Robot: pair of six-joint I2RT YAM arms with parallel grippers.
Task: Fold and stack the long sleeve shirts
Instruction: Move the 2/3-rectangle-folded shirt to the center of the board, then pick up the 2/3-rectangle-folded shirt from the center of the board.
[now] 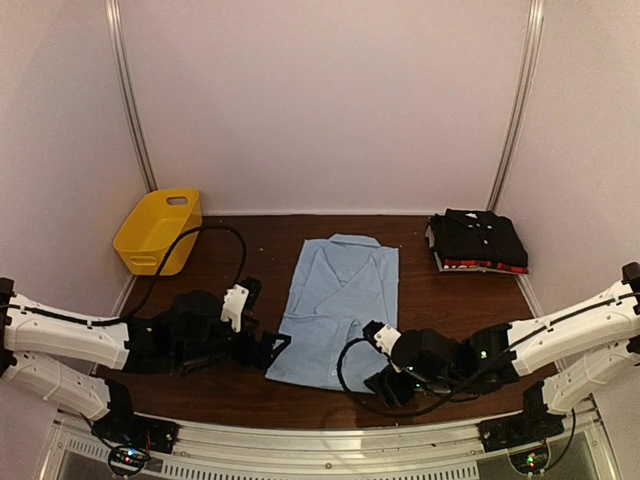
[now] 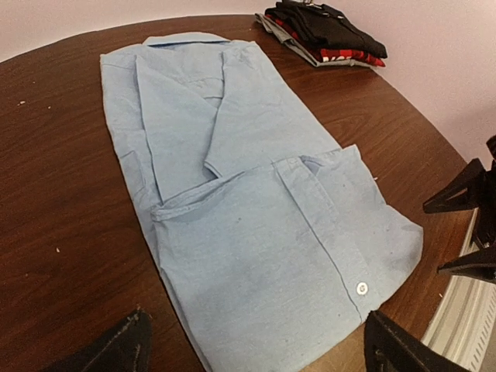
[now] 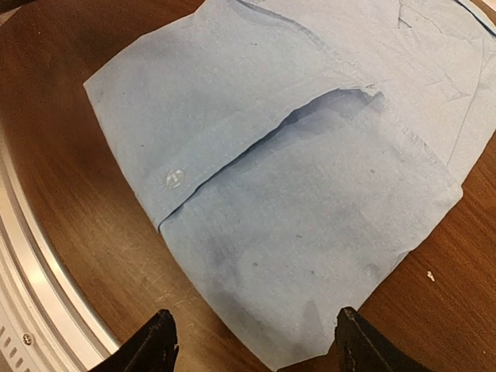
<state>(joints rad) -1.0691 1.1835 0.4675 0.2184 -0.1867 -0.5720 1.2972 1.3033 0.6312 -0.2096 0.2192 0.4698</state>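
Two sets of jaws stood spread and empty at the near folded edge of the light blue long-sleeved button-up shirt. It lay flat at the middle of the dark wooden table, its sides and sleeves folded inward and its collar away from the arms. The left gripper sat by its near left corner and the right gripper by its near right corner. Thin cloth like this would likely be light, limp and quick to slide or unfold. Pinching both corners of the folded edge through all the layers looked the safest hold. The folded stack of black and red-edged shirts sat well apart at the far right, and the yellow plastic basket at the far left. Neither blocked a fold toward the collar.
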